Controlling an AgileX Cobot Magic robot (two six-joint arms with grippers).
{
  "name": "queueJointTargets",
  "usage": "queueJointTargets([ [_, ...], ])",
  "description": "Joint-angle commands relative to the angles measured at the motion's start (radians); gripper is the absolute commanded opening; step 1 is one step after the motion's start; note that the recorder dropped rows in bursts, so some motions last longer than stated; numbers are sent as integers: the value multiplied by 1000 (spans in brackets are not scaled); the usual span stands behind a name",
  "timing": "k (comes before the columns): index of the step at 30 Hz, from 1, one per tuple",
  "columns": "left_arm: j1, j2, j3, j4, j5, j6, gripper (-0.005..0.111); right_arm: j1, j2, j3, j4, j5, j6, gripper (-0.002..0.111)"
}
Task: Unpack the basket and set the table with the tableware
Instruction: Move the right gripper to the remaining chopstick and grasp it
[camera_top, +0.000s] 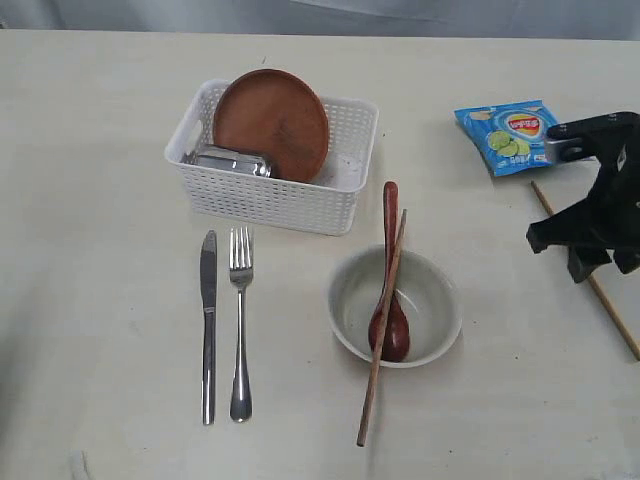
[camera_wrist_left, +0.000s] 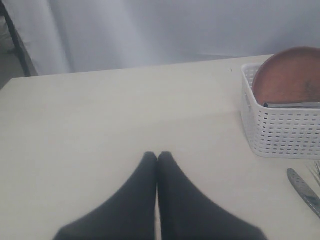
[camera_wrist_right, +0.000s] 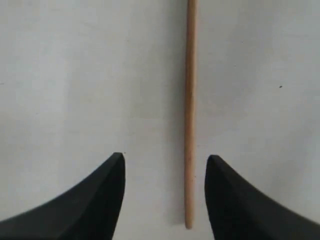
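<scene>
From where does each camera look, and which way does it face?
Exterior view: high up, looking down on the table and basket; only the right arm shows.
Left wrist view: low over the table, facing along it toward a grey curtain; the shut left gripper shows.
Right wrist view: facing straight down at a chopstick lying within the open right gripper.
Shared: exterior and left wrist views both show the basket and plate; exterior and right wrist, that chopstick.
</scene>
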Motion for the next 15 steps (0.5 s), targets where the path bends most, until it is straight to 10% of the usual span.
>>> queueJointTargets([
  [1,-4,-3,3,0,-10,2,0,-6,128,-57,-51,1,-28,48],
  [9,-4,-3,3,0,-10,2,0,-6,260,-151,-136,41,-51,47],
  [15,-4,-3,3,0,-10,2,0,-6,338,-151,-129,20,-121,26],
])
